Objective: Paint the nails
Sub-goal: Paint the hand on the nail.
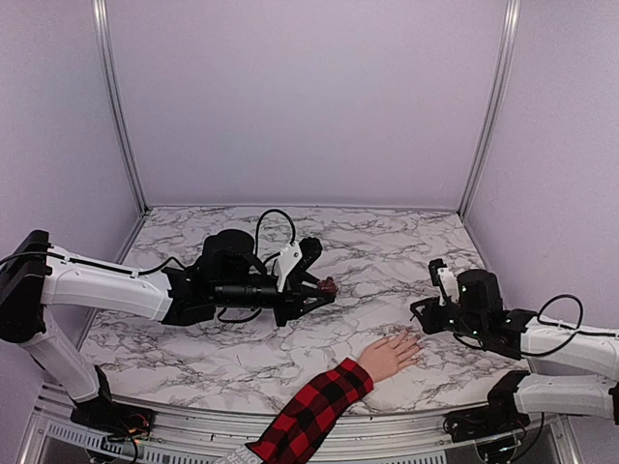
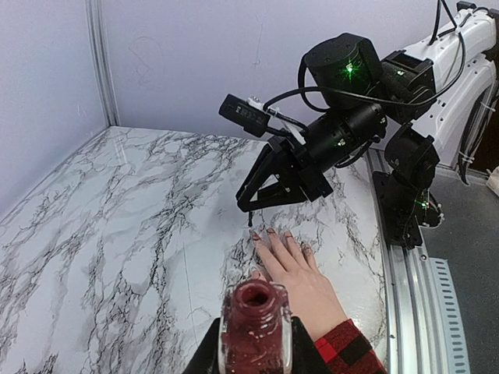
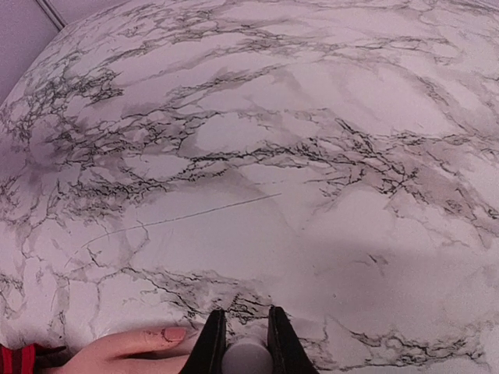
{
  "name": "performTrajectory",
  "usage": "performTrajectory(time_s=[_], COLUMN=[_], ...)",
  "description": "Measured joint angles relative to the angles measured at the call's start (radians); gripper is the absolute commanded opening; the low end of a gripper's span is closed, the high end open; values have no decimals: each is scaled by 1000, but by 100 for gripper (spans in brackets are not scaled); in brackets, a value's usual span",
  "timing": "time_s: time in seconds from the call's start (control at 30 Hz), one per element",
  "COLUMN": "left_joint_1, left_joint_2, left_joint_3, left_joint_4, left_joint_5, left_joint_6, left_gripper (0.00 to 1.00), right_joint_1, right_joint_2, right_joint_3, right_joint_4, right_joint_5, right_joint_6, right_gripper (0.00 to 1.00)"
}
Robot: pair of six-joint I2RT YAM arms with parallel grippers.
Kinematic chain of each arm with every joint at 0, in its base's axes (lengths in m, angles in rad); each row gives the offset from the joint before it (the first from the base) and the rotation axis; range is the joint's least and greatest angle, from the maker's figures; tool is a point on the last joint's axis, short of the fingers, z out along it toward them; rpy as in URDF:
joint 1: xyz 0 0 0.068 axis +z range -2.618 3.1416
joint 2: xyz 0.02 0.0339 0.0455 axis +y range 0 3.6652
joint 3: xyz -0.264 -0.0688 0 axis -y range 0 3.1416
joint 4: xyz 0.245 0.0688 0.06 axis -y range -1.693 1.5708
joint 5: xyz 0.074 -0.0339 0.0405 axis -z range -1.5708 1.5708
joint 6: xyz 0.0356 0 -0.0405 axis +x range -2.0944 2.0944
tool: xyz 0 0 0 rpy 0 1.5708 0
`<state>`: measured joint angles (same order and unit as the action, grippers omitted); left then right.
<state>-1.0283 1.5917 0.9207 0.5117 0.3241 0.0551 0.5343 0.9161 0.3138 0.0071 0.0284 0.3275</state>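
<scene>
- My left gripper (image 1: 317,290) sits near the middle of the marble table (image 1: 193,338). Its fingers pinch the uncapped polish bottle (image 2: 253,319), which is held upright with its dark-red mouth open.
- The hand (image 1: 390,356) lies palm-down at about 5 o'clock on the table, near the front edge. Its plaid sleeve (image 1: 309,411) trails off toward 6 o'clock.
- The fingers are laid flat and only slightly fanned, pointing toward 2 o'clock.
- The nails (image 2: 270,231) are at those fingertips. They are too small for me to tell which carry polish.
- My right gripper (image 2: 253,204) is at about 3 o'clock, with its fingers pressed onto the white cap (image 3: 245,360).
- A thin dark tip, which I take to be the brush (image 2: 249,222), hangs just above the outermost fingertips. I can't say whether it is touching.
- I judge I'm in the painting step itself, with the brush loaded and lined up over a nail.
- Next I need a small, slow descent onto one nail. Then comes a short stroke along the finger with light pressure, keeping the bristles off the skin.
- The left arm should hold the bottle level for the re-dip.
</scene>
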Motion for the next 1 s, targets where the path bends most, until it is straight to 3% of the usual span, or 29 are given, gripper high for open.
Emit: performTrajectory(time_s=[1.0], left_joint_1=[0], left_joint_2=[0], left_joint_3=[0], left_joint_4=[0], left_joint_5=[0], left_joint_6=[0], left_gripper=[0], right_joint_1=[0], right_joint_2=[84], right_joint_3=[0], right_joint_4=[-1], right_joint_5=[-46], right_joint_6=[-14], right_gripper=[0])
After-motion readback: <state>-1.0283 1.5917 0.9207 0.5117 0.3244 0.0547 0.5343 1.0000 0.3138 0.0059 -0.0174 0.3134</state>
